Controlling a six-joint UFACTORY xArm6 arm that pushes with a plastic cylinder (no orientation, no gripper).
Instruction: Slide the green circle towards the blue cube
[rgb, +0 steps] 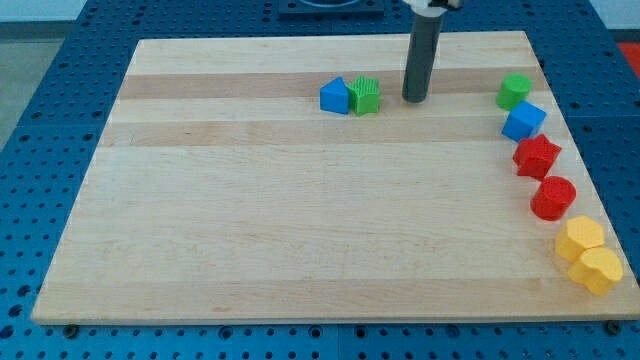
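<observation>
The green circle lies near the board's right edge at the view's top. The blue cube lies just below it, almost touching. My tip rests on the board well to the left of the green circle, apart from it. It is a short way to the right of a green ridged block, not touching it. A second blue block, with a peaked top, sits against that green block's left side.
Down the right edge below the blue cube lie a red star-like block, a red rounded block and two yellow blocks. The wooden board sits on a blue perforated table.
</observation>
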